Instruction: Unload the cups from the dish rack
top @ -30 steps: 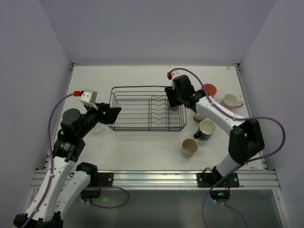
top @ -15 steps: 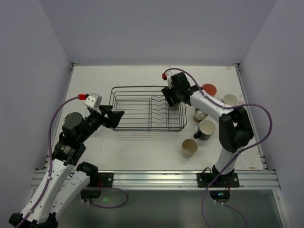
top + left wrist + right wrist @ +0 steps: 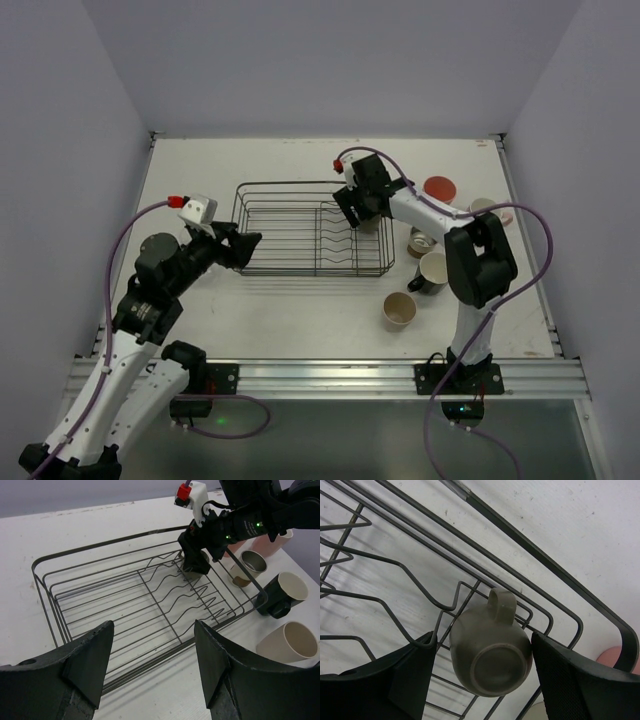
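Observation:
The dark wire dish rack (image 3: 300, 228) lies mid-table; it also shows in the left wrist view (image 3: 125, 600). A small grey-olive cup (image 3: 490, 657) rests upside down in the rack's far right corner, handle pointing away. My right gripper (image 3: 352, 208) (image 3: 484, 641) is open, with one finger on each side of this cup. My left gripper (image 3: 246, 245) (image 3: 152, 672) is open and empty, just outside the rack's near left side.
To the right of the rack stand a coral-pink tumbler (image 3: 440, 188), a pale pink mug (image 3: 487, 210), a metal cup (image 3: 420, 243), a black mug (image 3: 434, 270) and a tan cup (image 3: 399, 310). Walls close in the table on three sides.
My right gripper has moved left and down over the rack's far right corner, around the grey-olive cup. My left gripper has edged right towards the rack.

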{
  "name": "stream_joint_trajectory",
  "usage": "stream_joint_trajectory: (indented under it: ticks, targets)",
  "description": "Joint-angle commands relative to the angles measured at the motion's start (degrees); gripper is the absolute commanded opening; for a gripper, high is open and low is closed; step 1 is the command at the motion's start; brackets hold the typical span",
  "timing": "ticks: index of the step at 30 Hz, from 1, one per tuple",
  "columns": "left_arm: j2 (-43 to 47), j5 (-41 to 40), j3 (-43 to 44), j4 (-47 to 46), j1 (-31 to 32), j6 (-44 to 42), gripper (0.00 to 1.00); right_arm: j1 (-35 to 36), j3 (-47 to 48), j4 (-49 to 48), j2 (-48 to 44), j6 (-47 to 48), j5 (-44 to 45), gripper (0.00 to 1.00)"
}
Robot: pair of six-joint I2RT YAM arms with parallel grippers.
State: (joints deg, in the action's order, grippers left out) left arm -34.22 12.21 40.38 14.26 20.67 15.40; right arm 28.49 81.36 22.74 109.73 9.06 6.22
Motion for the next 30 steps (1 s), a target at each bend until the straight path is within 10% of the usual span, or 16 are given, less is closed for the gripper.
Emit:
stream_joint_trajectory:
  ticks: [1,30]
  targets:
    - [-0.24,-0.52,-0.39,-0.81,0.16,-1.07,0.69,-0.36,2.22,2.39,1.10,1.23,-0.94,0.77]
    - [-0.50,-1.13,-0.48,-0.90,-0.19,-0.81,0.69,-0.37,6.35,13.29,2.33,3.77,1.52,0.74]
